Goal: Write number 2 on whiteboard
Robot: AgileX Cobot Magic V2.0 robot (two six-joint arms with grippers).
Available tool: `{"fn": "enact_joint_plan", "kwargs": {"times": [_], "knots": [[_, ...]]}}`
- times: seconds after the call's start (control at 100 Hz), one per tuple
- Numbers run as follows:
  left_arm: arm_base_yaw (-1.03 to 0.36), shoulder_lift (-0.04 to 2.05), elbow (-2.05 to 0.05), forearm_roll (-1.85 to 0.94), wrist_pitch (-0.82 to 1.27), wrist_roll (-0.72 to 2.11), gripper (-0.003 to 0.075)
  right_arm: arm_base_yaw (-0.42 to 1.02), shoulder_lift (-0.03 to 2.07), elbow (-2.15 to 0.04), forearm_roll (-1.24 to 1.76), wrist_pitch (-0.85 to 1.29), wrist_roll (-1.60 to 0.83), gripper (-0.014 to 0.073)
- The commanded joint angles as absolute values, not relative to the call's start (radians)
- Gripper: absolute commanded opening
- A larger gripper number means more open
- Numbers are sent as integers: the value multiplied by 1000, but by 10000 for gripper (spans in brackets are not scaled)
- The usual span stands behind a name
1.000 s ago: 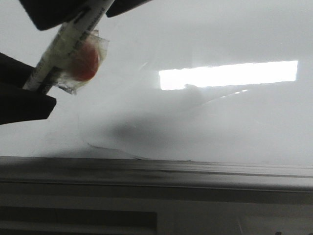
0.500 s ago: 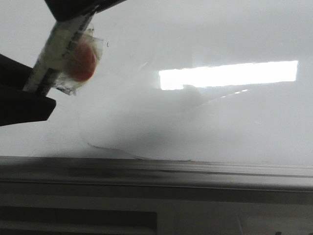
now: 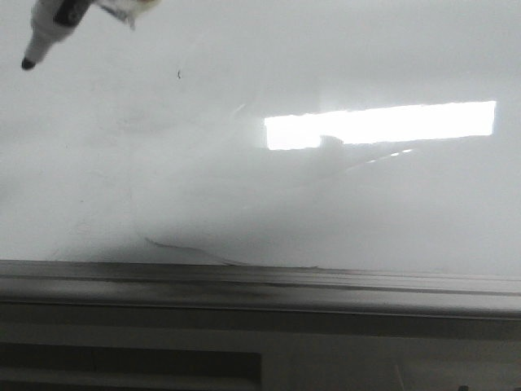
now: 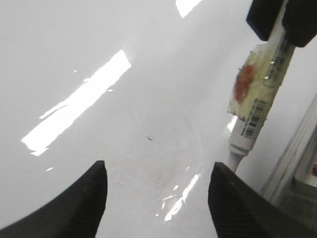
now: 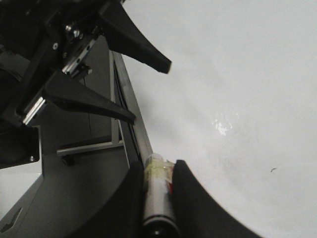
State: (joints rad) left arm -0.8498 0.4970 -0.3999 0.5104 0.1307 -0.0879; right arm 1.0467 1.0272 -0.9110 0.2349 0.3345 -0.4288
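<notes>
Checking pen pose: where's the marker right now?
Front view: marker at top left, tip off the whiteboard, held in the right gripper; the open left gripper is beside it.

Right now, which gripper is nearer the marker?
Right. The right gripper is shut on the marker, holding its upper barrel. The left gripper is open and empty, off to one side of the tip, not touching it.

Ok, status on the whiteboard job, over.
Right claw shut on marker. Left claw open, empty. Whiteboard: no 2 drawn, one tiny black mark.
</notes>
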Motion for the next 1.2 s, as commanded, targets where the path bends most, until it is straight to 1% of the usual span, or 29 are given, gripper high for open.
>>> {"fn": "enact_joint_plan", "kwargs": {"times": [0.0, 0.05, 0.07, 0.1, 0.12, 0.17, 0.19, 0.23, 0.31, 0.42, 0.55, 0.75, 0.97, 1.11, 1.19], "knots": [[-857, 428, -436, 494, 111, -104, 372, 1042, 999, -949, 208, 278, -440, -71], [-857, 393, -436, 494, 109, -107, 304, 1039, 1006, -949, 197, 278, -440, -71], [-857, 381, -436, 494, 109, -107, 264, 1037, 1010, -949, 186, 276, -440, -71], [-857, 368, -436, 494, 111, -107, 185, 1034, 1017, -949, 169, 273, -440, -71], [-857, 359, -436, 494, 111, -107, 150, 1030, 1024, -949, 152, 268, -440, -71], [-857, 345, -436, 494, 111, -107, 1, 1021, 1035, -949, 123, 249, -440, -71], [-857, 341, -436, 494, 111, -107, -20, 1015, 1043, -949, 116, 236, -440, -71], [-857, 338, -436, 488, 109, -107, -20, 1007, 1051, -949, 122, 219, -420, -71], [-857, 338, -436, 458, 105, -131, -20, 981, 1059, -956, 123, 210, -307, -69], [-857, 338, -436, 448, 98, -176, -20, 916, 1059, -961, 123, 226, -279, -69], [-857, 340, -436, 450, 85, -178, -20, 860, 1061, -961, 130, 226, -277, -69], [-857, 340, -436, 450, 85, -178, -20, 833, 1101, -961, 130, 232, -277, -69], [-857, 340, -436, 456, 119, -178, -20, 795, 1152, -961, 110, 143, -279, -69], [-857, 340, -436, 456, 117, -178, -20, 754, 1147, -961, 107, 130, -279, -69], [-857, 340, -436, 457, 117, -178, -20, 721, 1127, -961, 107, 159, -279, -69]]}}
